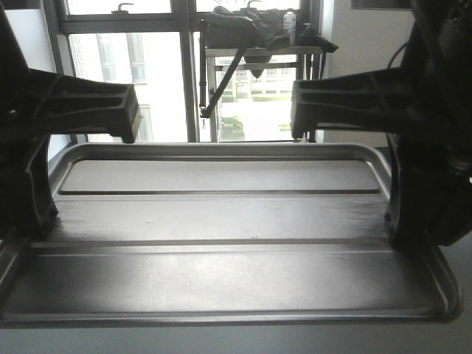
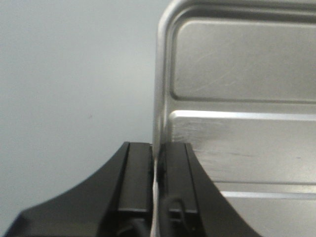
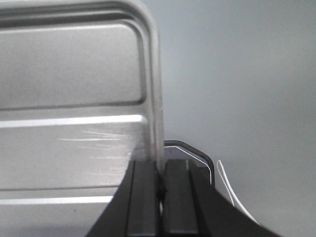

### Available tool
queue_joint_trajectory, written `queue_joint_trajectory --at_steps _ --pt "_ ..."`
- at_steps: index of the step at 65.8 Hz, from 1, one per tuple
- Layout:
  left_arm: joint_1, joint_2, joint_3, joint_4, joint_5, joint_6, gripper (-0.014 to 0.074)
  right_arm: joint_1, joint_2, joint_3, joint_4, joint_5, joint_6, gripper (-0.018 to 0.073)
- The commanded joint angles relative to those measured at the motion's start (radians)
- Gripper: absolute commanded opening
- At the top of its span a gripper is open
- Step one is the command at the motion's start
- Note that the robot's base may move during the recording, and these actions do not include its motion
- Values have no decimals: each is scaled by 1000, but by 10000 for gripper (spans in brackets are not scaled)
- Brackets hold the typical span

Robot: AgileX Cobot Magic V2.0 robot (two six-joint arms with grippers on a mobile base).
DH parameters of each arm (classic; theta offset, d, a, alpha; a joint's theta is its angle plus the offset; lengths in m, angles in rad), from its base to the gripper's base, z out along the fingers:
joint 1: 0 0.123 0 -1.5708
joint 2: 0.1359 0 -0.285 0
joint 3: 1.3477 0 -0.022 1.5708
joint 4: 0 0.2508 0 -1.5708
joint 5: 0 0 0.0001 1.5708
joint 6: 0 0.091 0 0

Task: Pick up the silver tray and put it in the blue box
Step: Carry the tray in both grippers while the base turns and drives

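The silver tray (image 1: 221, 221) fills the front view, held level between both arms. It is shiny, with a raised rim and two long ridges. My left gripper (image 2: 157, 163) is shut on the tray's left rim; the tray (image 2: 237, 98) stretches away to its right. My right gripper (image 3: 159, 170) is shut on the tray's right rim; the tray (image 3: 74, 89) stretches away to its left. In the front view the left gripper (image 1: 33, 221) and the right gripper (image 1: 402, 221) clamp the tray's two short sides. The blue box is out of view.
A window (image 1: 162, 74) lies behind the tray, with a metal rack (image 1: 258, 51) carrying dark items in front of it. Plain grey surface (image 2: 74, 74) shows beside the tray in both wrist views. A white cable (image 3: 229, 190) lies near the right gripper.
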Motion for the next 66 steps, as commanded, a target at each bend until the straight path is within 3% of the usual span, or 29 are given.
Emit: queue_joint_trajectory --at_steps 1,66 --pt "-13 -33 -27 3 -48 -9 -13 1 -31 -30 -28 -59 6 56" --pt "-11 -33 -27 7 -48 -9 -13 1 -31 -30 -28 -59 6 56"
